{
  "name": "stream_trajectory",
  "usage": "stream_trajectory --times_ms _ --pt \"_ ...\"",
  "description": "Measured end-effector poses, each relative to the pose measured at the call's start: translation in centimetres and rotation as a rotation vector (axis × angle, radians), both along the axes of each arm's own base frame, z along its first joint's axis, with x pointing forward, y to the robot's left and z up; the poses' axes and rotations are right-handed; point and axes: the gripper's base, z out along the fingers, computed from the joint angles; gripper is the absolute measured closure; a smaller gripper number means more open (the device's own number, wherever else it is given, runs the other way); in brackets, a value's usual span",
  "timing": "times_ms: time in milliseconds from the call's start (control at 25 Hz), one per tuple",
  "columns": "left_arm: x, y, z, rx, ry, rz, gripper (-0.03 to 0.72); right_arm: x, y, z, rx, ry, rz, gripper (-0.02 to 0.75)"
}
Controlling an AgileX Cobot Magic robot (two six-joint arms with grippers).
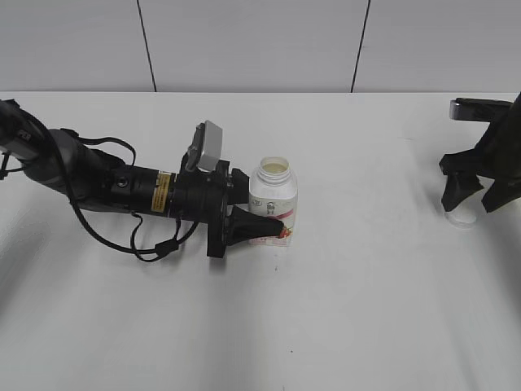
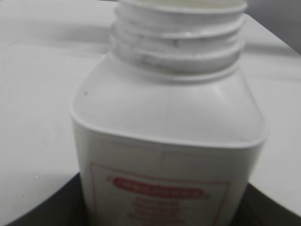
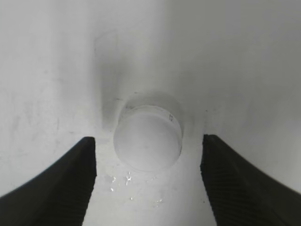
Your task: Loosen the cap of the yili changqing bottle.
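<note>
Exterior view, bottle: the bottle [image 1: 273,200] stands upright near the middle of the white surface [image 1: 342,309], its wide neck open and a pale liquid visible inside.
Exterior view, left arm: it reaches in low from the left, and the left gripper [image 1: 273,226] has its dark fingers [image 1: 259,227] clamped on the bottle's lower body, over the pink and red label.
Exterior view, right arm: at the far right edge, the right gripper [image 1: 470,195] points down with its fingers apart, either side of the cap [image 1: 462,215], which lies on the surface well apart from the bottle.
Left wrist view, bottle: the bottle [image 2: 169,132] fills the picture, with the bare screw threads of the neck at the top and a red-framed label below; dark finger edges show at both lower corners, against its sides.
Right wrist view, cap: the cap [image 3: 147,139] lies flat on the surface, between the two black fingers [image 3: 66,179] and apart from both.
Right wrist view, surface: a few small drops lie just in front of the cap.
</note>
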Motion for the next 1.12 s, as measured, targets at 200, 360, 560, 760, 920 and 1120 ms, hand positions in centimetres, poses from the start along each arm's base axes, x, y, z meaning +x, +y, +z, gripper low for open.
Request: stream_trajectory --times_ms 200,360,560,760,920,1120 --pt "0.0 0.0 0.0 0.0 0.0 0.0 0.285 -0.01 0.0 0.0 0.0 0.001 -0.003 0.191" --pt "0.01 0.0 0.0 0.0 0.0 0.001 0.285 -0.04 0.01 0.0 0.001 0.004 -0.003 0.191" --pt "-0.04 -0.01 0.21 -0.004 -0.003 -0.008 0.229 -0.11 0.05 0.0 0.006 0.013 -0.004 0.191" --pt "-0.26 0.0 0.23 -0.004 0.001 -0.031 0.098 -0.13 0.08 0.0 0.01 0.016 -0.007 0.191" --pt "-0.28 -0.03 0.22 -0.004 0.004 -0.031 0.081 -0.14 0.09 0.0 0.011 0.017 -0.009 0.191" --pt "-0.16 -0.06 0.65 -0.011 -0.004 -0.025 0.081 -0.14 0.09 0.0 0.011 0.017 -0.009 0.191"
